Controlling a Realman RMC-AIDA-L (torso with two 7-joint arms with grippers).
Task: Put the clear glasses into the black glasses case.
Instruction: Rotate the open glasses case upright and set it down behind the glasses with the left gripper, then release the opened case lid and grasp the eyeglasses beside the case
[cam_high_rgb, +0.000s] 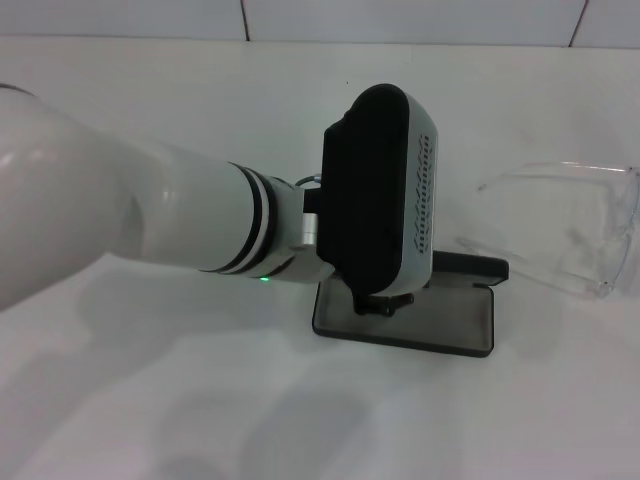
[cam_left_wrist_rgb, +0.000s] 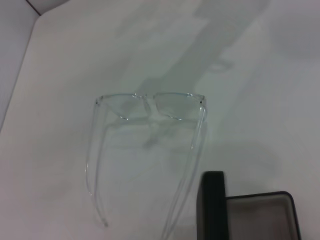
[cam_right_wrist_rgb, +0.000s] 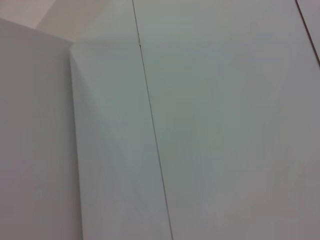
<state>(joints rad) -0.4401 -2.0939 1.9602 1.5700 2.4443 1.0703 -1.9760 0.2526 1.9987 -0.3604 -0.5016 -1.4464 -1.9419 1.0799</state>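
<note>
The black glasses case (cam_high_rgb: 445, 325) lies open on the white table, its grey lining facing up and its lid (cam_high_rgb: 470, 266) at the far side. My left arm reaches in from the left, and its left gripper (cam_high_rgb: 380, 300) hangs just above the case's near-left part, mostly hidden under the wrist housing. The clear glasses (cam_high_rgb: 570, 230) rest on the table to the right of the case, temple arms unfolded. The left wrist view shows the clear glasses (cam_left_wrist_rgb: 150, 107) lying beside the black glasses case (cam_left_wrist_rgb: 257, 217). The right gripper is out of view.
A white table (cam_high_rgb: 200, 400) carries everything, with a white tiled wall (cam_high_rgb: 400, 20) behind it. The right wrist view shows only white wall panels (cam_right_wrist_rgb: 200, 125) with a seam.
</note>
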